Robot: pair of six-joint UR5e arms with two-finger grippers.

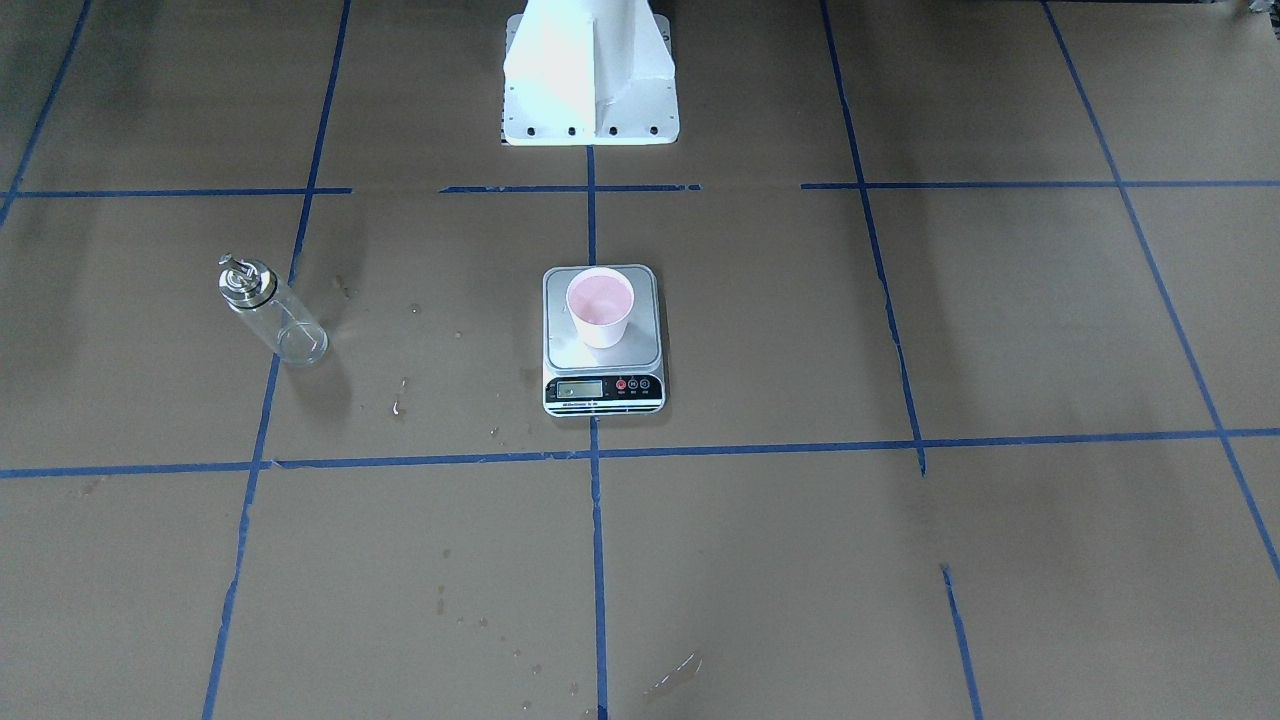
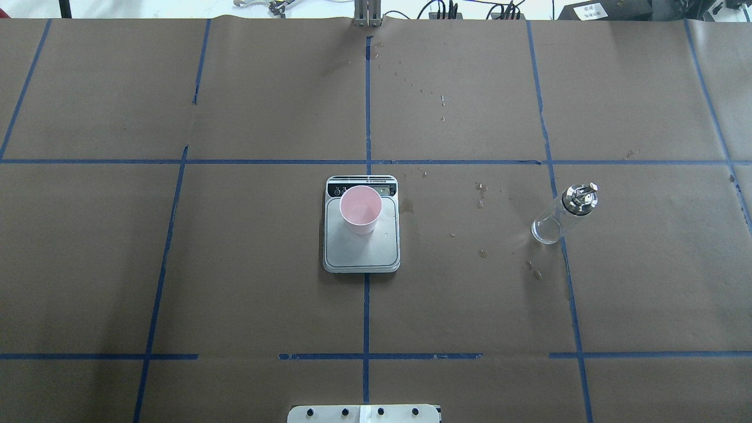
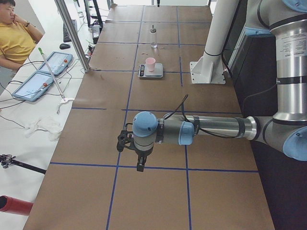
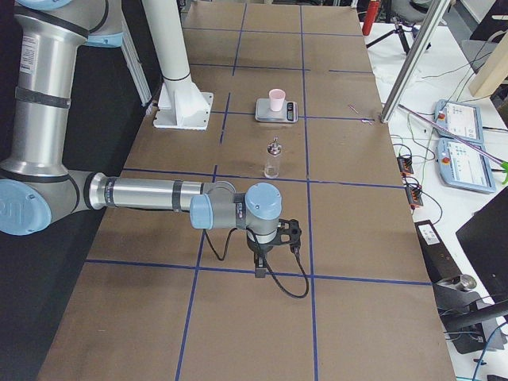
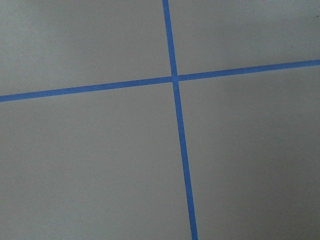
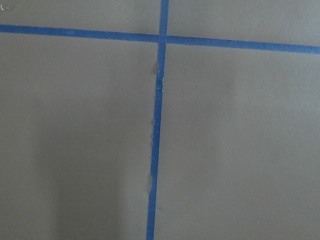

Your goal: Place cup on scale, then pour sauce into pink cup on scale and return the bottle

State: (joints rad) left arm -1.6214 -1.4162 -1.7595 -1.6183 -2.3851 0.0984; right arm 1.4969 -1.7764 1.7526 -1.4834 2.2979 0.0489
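Observation:
The pale pink cup (image 1: 600, 308) (image 2: 361, 210) stands upright on the silver scale (image 1: 640, 350) (image 2: 361, 255) at the table's middle. The clear glass bottle (image 1: 272, 310) (image 2: 561, 216) with its silver cap stands alone on the brown paper, well to the robot's right of the scale. I cannot make out any sauce in the bottle or the cup. My left gripper (image 3: 139, 165) hangs over a blue tape cross far from both, seen only in the left side view. My right gripper (image 4: 259, 266) hangs likewise in the right side view. I cannot tell whether either is open or shut.
The white robot pedestal (image 1: 590, 80) stands behind the scale. Small wet spots (image 2: 482, 202) dot the paper between scale and bottle. A seated person (image 3: 14, 40), blue tablets (image 3: 41, 79) and cables occupy the side bench. An aluminium post (image 4: 405, 67) rises at the table's far edge.

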